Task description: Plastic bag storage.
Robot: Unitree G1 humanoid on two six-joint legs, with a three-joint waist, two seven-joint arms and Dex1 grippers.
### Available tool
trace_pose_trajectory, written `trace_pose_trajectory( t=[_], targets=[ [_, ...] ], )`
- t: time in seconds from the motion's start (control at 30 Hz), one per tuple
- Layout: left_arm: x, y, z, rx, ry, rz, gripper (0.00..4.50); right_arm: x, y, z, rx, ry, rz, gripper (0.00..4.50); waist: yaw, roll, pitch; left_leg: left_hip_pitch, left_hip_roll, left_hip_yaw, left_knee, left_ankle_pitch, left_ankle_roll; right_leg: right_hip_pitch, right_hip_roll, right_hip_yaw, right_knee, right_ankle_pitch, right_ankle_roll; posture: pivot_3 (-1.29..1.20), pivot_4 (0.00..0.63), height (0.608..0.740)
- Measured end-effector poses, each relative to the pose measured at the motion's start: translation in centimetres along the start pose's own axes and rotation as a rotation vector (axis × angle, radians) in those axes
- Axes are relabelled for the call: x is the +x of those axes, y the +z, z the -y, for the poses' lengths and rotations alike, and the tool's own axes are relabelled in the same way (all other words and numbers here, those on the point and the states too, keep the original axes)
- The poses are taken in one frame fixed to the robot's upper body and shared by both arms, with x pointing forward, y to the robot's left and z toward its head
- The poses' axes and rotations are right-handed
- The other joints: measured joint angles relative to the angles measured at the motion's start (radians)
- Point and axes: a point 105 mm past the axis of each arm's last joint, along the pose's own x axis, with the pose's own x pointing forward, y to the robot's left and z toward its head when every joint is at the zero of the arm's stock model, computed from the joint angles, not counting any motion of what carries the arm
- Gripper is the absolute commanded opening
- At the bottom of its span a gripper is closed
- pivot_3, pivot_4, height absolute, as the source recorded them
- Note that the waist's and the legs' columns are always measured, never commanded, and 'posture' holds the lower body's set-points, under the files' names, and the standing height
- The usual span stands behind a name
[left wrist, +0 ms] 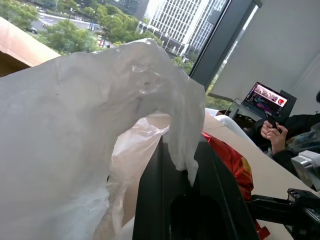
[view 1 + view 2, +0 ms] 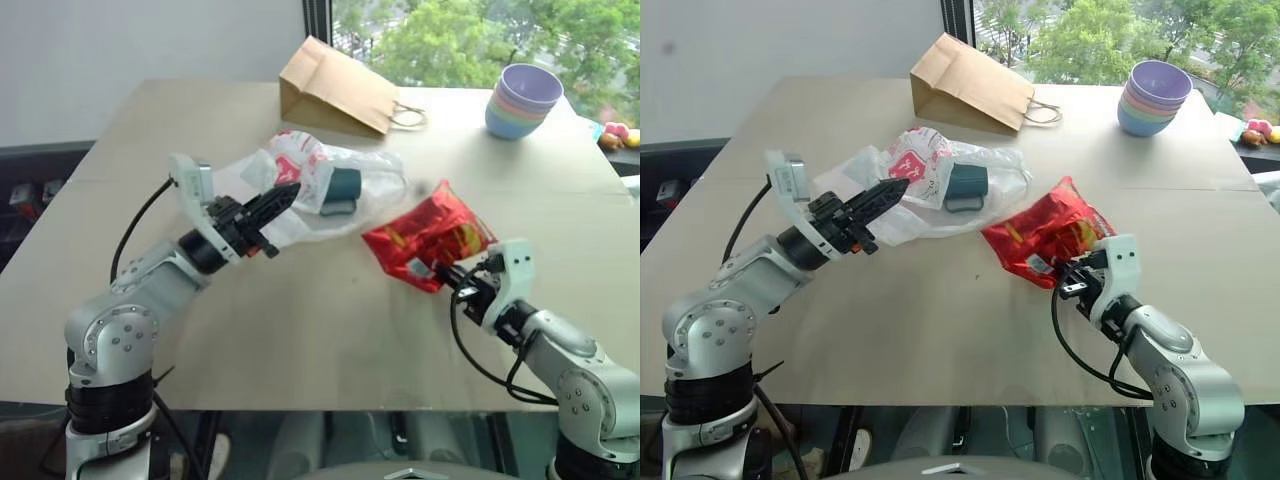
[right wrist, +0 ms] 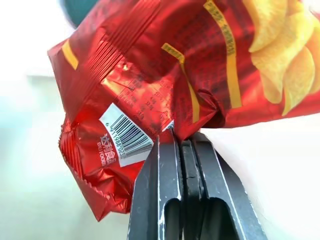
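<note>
- On the bench, the plastic bag lies in front of the brown paper bag.
- Left pincer, closed, pinches the plastic bag's edge.
- Right pincer, closed, grips the red snack packet beside the plastic bag.

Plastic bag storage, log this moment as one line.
left gripper: shut on plastic bag | right gripper: shut on snack packet | both lifted

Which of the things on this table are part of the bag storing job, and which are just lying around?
Part of the job:
- plastic bag, pinched by the shut left tool
- red snack packet, its edge pinched by the shut right tool

Lying about:
- brown paper bag
- stacked bowls
- dark green item in the plastic bag
</note>
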Motion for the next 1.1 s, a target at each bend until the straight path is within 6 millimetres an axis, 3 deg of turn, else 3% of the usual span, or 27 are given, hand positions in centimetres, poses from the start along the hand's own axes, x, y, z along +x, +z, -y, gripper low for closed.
trace_pose_trajectory(
  t=[0.27, 0.47, 0.6, 0.73, 0.77, 0.9, 1.1],
  targets=[
    [-0.4, 1.0, 0.0, 0.007, -0.019, -0.007, 0.0, 2.0, 0.4, -5.1, -0.13, 0.345, -0.153, 0.09, 0.0, 0.0, 0.0, -0.001, 0.0, 0.0, 0.0, 0.0, 0.0, 0.0, 0.0, 0.0, 0.0, 0.0, 0.0, 0.0, 0.15, 0.74],
    [-1.1, 2.1, 0.0, 0.017, -0.01, 0.011, 0.0, 1.7, 0.2, -5.2, -0.166, 0.435, -0.232, 0.09, 0.002, 0.0, 0.0, -0.001, 0.0, 0.0, 0.0, 0.0, 0.0, 0.0, 0.0, 0.0, -0.001, 0.0, 0.0, 0.0, 0.15, 0.74],
    [-1.5, 2.4, -0.3, 0.038, 0.023, 0.013, 0.0, -0.6, 1.8, -4.7, -0.209, 0.476, -0.205, 0.09, 0.004, 0.0, 0.001, -0.002, 0.0, 0.0, 0.0, 0.0, 0.0, 0.0, 0.0, 0.0, -0.001, 0.0, 0.0, 0.0, 0.15, 0.74],
    [-1.7, 2.3, -0.4, 0.035, 0.041, 0.012, 0.0, -1.3, 1.8, -5.7, -0.229, 0.538, -0.219, 0.09, -0.001, 0.0, 0.001, -0.001, 0.0, 0.0, 0.0, 0.0, 0.0, 0.0, 0.0, 0.0, -0.001, 0.0, 0.0, 0.0, 0.15, 0.74],
    [-1.7, 2.3, -0.2, 0.038, 0.036, 0.011, 0.0, -1.1, 1.6, -5.9, -0.226, 0.546, -0.227, 0.09, -0.002, 0.0, 0.001, 0.0, 0.001, 0.001, 0.0, 0.0, 0.0, 0.0, 0.0, 0.0, -0.001, 0.0, 0.0, 0.0, 0.15, 0.74],
    [-2.0, 1.7, 0.5, 0.026, 0.006, -0.018, 0.0, 2.8, 2.0, -6.0, -0.193, 0.509, -0.218, 0.09, -0.011, -0.001, 0.001, 0.001, 0.001, 0.001, 0.0, 0.0, 0.0, 0.0, 0.002, 0.001, 0.0, 0.0, -0.001, 0.0, 0.15, 0.74],
    [-4.3, 0.9, 1.2, -0.017, -0.041, -0.122, 0.0, 4.8, 2.4, -2.9, -0.163, 0.404, -0.243, 0.09, 0.0, 0.0, 0.001, -0.003, 0.0, 0.001, -0.001, 0.0, 0.0, -0.002, 0.0, 0.001, -0.002, 0.003, -0.004, 0.0, 0.15, 0.74]
  ],
)
